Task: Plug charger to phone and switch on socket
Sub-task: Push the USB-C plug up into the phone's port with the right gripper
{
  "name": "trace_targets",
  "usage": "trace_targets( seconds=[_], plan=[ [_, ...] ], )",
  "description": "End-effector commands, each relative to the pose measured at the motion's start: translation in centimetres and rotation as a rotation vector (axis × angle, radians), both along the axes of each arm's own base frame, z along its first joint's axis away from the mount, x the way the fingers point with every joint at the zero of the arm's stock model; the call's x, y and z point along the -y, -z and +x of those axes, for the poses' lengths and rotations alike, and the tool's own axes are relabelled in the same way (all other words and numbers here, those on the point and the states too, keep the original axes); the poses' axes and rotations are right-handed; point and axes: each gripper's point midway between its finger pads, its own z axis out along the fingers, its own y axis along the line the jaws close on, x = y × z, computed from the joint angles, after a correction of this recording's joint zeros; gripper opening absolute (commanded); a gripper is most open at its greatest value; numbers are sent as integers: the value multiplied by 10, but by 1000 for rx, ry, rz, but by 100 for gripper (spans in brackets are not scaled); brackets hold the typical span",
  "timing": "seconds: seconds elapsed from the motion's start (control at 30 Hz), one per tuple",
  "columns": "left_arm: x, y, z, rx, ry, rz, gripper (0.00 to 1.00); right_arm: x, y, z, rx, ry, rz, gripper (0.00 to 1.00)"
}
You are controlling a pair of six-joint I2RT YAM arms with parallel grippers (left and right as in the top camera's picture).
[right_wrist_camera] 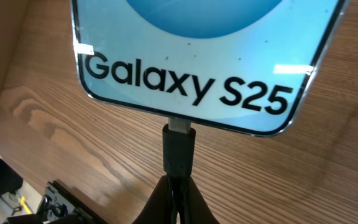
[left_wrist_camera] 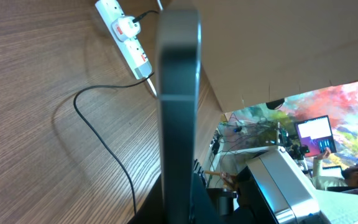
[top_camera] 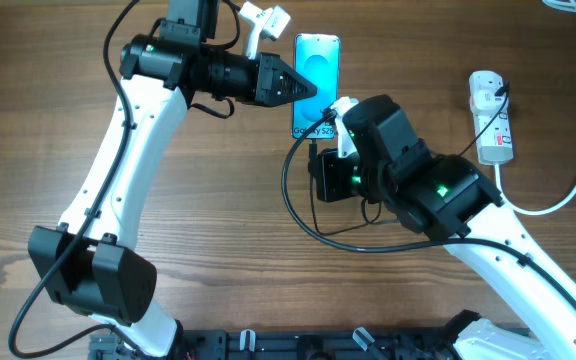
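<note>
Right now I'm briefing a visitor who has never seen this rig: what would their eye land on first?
The phone, its bright cyan screen at top centre of the overhead view, held by the left gripper. In the right wrist view, large "Galaxy S25" lettering sits just above the charger connector, which the right gripper pinches at the phone's lower edge. The white socket lies at far right.

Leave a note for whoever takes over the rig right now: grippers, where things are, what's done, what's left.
Left gripper shut on the phone.
Right gripper shut on the charger, its connector at the phone's bottom port; full seating unclear.
Charger's other end sits in the socket, neither gripper near it.
To do: confirm plug-in, release, switch the socket on.
</note>
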Motion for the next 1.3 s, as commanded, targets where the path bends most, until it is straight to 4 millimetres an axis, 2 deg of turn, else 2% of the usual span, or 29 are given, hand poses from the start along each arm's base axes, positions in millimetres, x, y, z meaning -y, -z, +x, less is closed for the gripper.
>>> trace_targets(
  seconds=[0.0,0.57,0.73,1.27],
  plan=[
    [-1,-28,-11,75,32,-52,4,2,-4,8,10,29,3,4],
    [0,-32,-14,71,47,-73,4,-6,-7,3,-6,-5,40,4],
    [-4,-22,-4,92,0,-7,4,-5,-6,2,-12,-6,35,4],
    [-1,-28,-8,89,23,-43,4,-6,-6,1,-16,-12,43,4]
  ],
)
